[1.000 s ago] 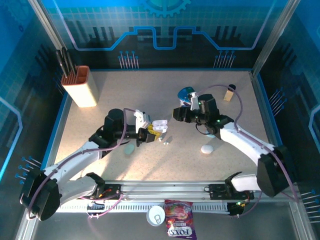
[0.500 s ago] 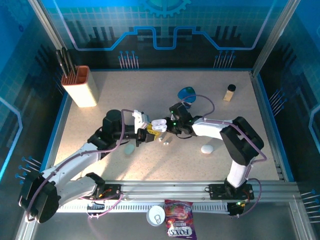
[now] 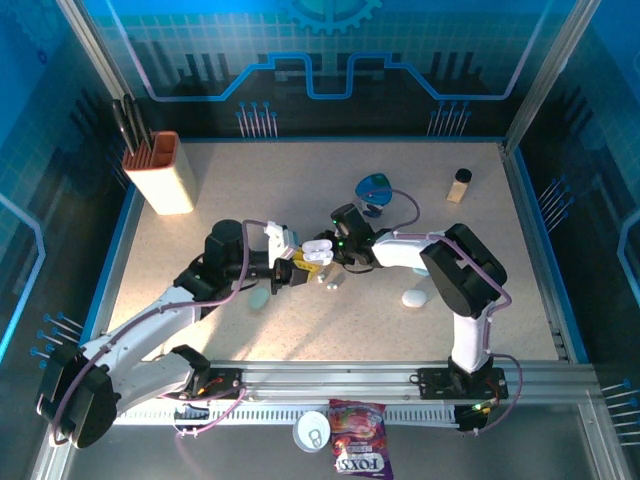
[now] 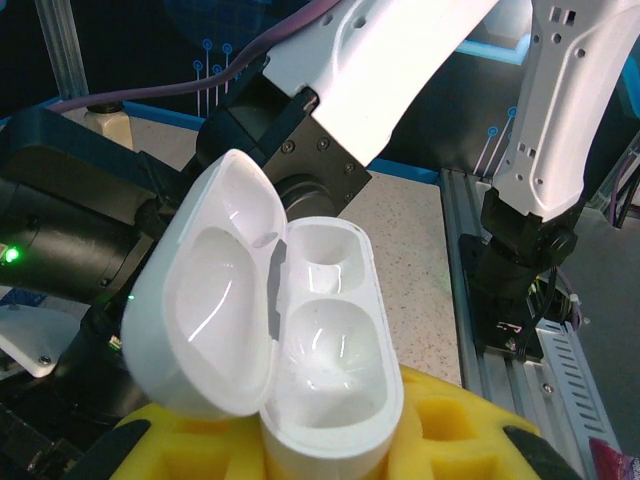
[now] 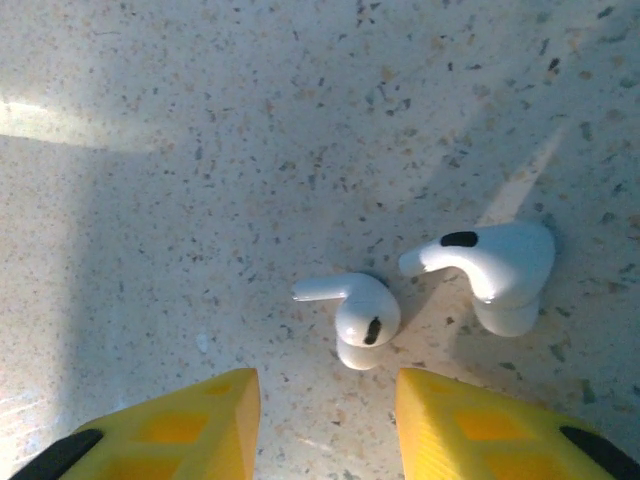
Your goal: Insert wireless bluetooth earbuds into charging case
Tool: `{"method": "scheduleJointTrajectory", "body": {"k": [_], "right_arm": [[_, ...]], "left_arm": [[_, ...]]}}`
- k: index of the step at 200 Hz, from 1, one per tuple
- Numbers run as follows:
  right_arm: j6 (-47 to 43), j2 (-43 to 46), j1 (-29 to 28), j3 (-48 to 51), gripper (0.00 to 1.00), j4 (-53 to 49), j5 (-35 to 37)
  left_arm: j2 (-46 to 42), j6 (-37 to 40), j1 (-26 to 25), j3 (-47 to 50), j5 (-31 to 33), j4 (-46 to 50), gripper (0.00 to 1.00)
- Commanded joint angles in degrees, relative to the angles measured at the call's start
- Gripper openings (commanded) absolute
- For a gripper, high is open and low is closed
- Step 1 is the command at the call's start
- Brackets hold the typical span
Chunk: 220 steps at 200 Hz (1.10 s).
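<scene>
The speckled beige tabletop [image 3: 300, 190] is well lit. My left gripper [image 3: 300, 266] clamps the white pebble-shaped charging case [image 4: 320, 350], lid up, both wells empty. Just beside that case lie two small white stemmed earbuds [image 5: 358, 312], with my right gripper [image 5: 322, 400] partly open over them. I judge this the pick: next I descend and pinch one earbud.

A speckled beige bench [image 3: 300, 180] sits inside blue circuit-patterned wall panels [image 3: 330, 60] framed by aluminium posts [image 3: 88, 50], a bright light patch [image 3: 330, 335] crossing its near edge.
</scene>
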<state>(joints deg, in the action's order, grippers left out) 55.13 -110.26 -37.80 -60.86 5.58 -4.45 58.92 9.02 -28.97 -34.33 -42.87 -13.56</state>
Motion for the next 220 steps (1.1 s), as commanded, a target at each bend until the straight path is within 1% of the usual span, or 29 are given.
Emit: {"method": "scheduleJointTrajectory", "body": {"k": [1,37,82,140,160,203,220], "right_arm": [[1.2,-1.6,0.4,-1.4,0.4,1.2,2.1],[1.7,-2.4,0.7,-1.4,0.38,2.1,2.7],[2.2,-3.7,1.4,-2.6,0.33,2.8,3.5],[1.6,-6.3,1.7,-4.6,0.32,1.9,2.6],[1.1,-6.7,1.7,-4.7,0.25,1.3,2.3],[-1.8,-6.5,1.7,-4.9,0.2,-0.5,1.7],[-4.4,-5.4,1.7,-5.0,0.19,-0.7,2.0]], "left_arm": [[-1.0,1.7,0.0,0.3,-1.0,0.7,0.0],[-0.9,2.0,0.0,0.3,-1.1,1.2,0.0],[-0.7,2.7,-0.1,0.1,-1.1,2.4,0.0],[-0.7,3.4,-0.2,0.0,-1.2,3.2,0.0],[-0.7,3.5,-0.2,0.0,-1.1,3.4,0.0],[-0.4,3.7,-0.2,-0.1,-1.0,3.5,0.0],[-0.4,3.8,-0.3,-0.1,-0.7,3.6,0.0]]}}
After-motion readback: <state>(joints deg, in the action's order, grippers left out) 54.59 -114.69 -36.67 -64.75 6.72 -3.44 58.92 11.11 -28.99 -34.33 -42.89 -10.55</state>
